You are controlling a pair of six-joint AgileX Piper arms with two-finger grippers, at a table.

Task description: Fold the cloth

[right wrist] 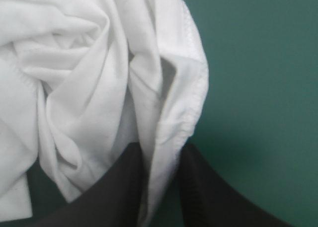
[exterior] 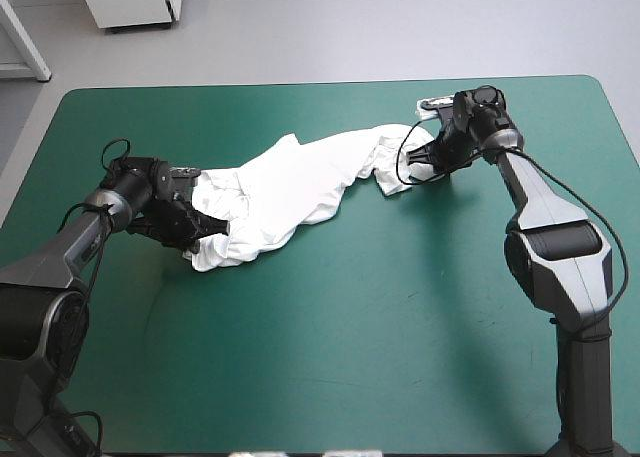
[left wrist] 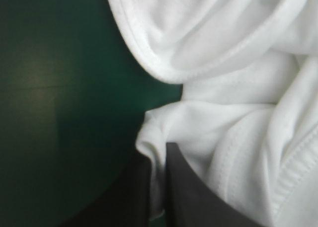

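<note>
From above, the T-shirt (exterior: 290, 192) lies strung out in a rumpled band across the middle of the teal-green cover (exterior: 350, 357). It runs from the left side, nearer the robot, up toward the far right. The left gripper (exterior: 210, 227) is down on the cloth's left end and the right gripper (exterior: 425, 160) is on its far-right end, both arms low over the table.

On to the left wrist view: the black fingers (left wrist: 189, 192) are all but together, with a thin fold of white T-shirt (left wrist: 223, 88) pinched between them. More cloth bunches ahead, a stitched hem curling over it. Bare cover (left wrist: 59, 113) shows on the other side.

Over on the right wrist view it's the same story. The black fingers (right wrist: 208, 192) are drawn in narrow on a hemmed edge of the T-shirt (right wrist: 84, 63), which stands up between them. Creased folds pile to one side, and open cover (right wrist: 258, 63) lies to the other.
</note>
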